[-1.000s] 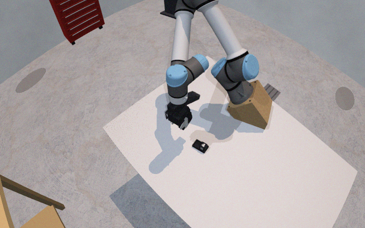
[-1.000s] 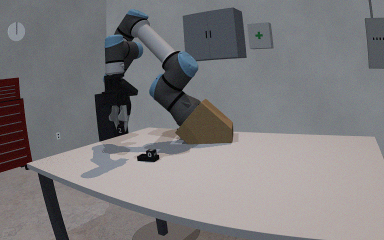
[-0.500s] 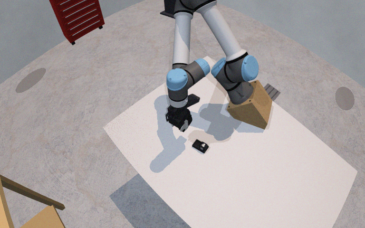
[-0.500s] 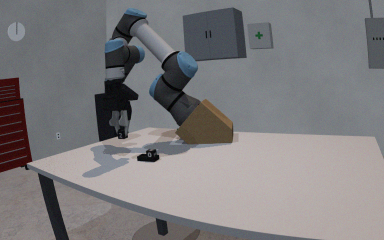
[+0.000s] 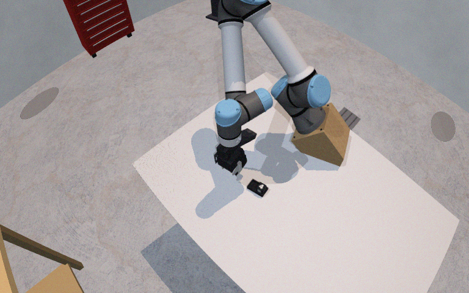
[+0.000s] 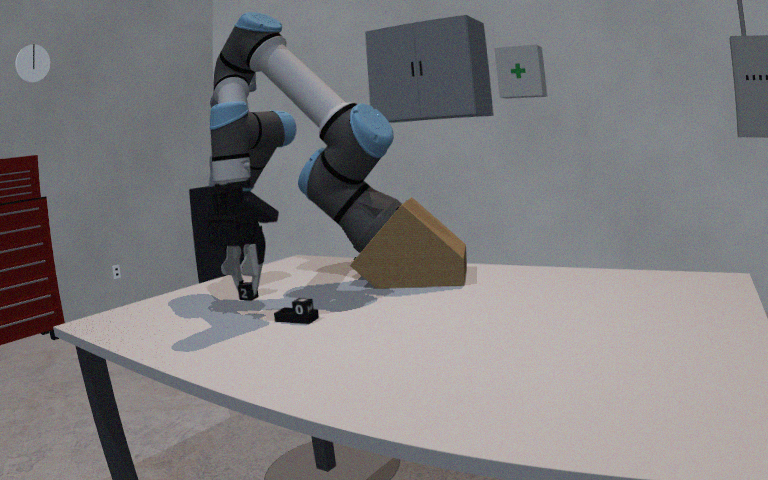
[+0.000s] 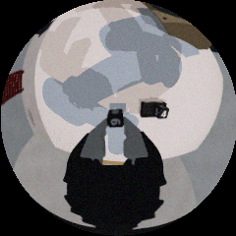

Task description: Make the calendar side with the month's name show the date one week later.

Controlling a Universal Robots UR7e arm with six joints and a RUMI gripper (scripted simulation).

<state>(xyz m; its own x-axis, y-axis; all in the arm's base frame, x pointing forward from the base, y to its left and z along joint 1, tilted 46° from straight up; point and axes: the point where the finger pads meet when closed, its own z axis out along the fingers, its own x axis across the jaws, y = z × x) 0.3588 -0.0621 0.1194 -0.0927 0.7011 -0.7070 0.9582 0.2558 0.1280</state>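
Gripper (image 5: 237, 173) (image 6: 247, 286) (image 7: 115, 117) holds loose cube (image 6: 245, 292) (image 7: 115, 117) between narrow fingers, near table. Should lower slowly, keep base level, open only after flat contact, away from tray (image 5: 253, 185) (image 6: 284, 316) (image 7: 146, 109).

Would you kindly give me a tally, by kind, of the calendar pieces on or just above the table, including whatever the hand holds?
Number cubes: 2, one in the hand, one in the tray
Trays: 1
Total: 3

From my feed: tray (image 5: 253, 186) (image 6: 284, 316) (image 7: 146, 109) black, cubes black with white digits, tabletop (image 5: 328, 224) (image 6: 453, 350) (image 7: 197, 108) pale pinkish, drawer cabinet (image 5: 100, 24) (image 6: 25, 271) (image 7: 12, 88) red
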